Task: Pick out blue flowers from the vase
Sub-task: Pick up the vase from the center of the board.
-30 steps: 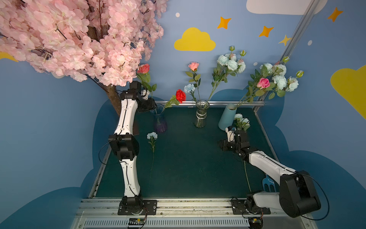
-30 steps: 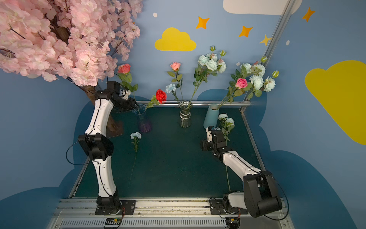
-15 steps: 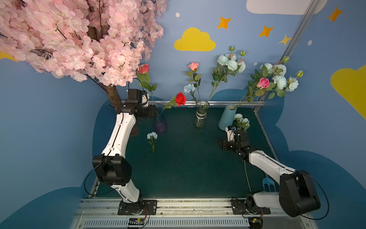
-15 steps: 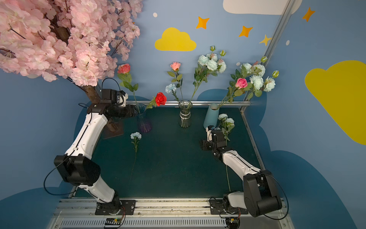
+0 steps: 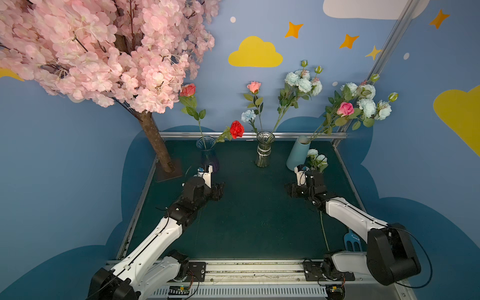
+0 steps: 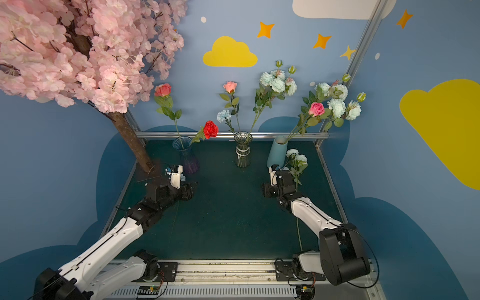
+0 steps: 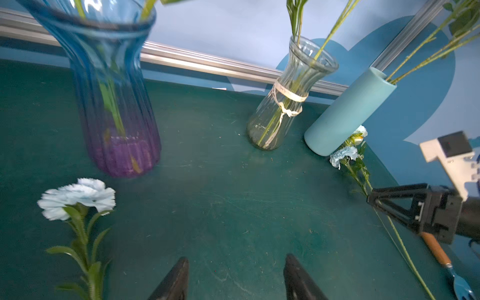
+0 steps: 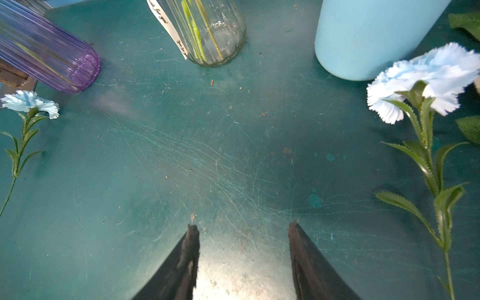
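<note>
Left gripper (image 7: pixel 235 278): fingers parted, nothing between them, low over the tabletop (image 5: pixel 254 218).
Right gripper (image 8: pixel 242 257): fingers parted and empty too.
Picked blue flowers: one carnation (image 7: pixel 76 197) lies at the left gripper's 10 o'clock; a spray (image 5: pixel 315 157) lies by the pale blue vase (image 5: pixel 297 153), likely set aside as done.
Remaining blue flowers: cluster (image 5: pixel 302 81) and a small bloom (image 5: pixel 248 115) in the clear glass vase (image 5: pixel 264 152); more (image 5: pixel 368 101) in the pale blue vase.

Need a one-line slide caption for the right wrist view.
Open right gripper over green mat, blue flowers lying either side, three vases beyond.
</note>
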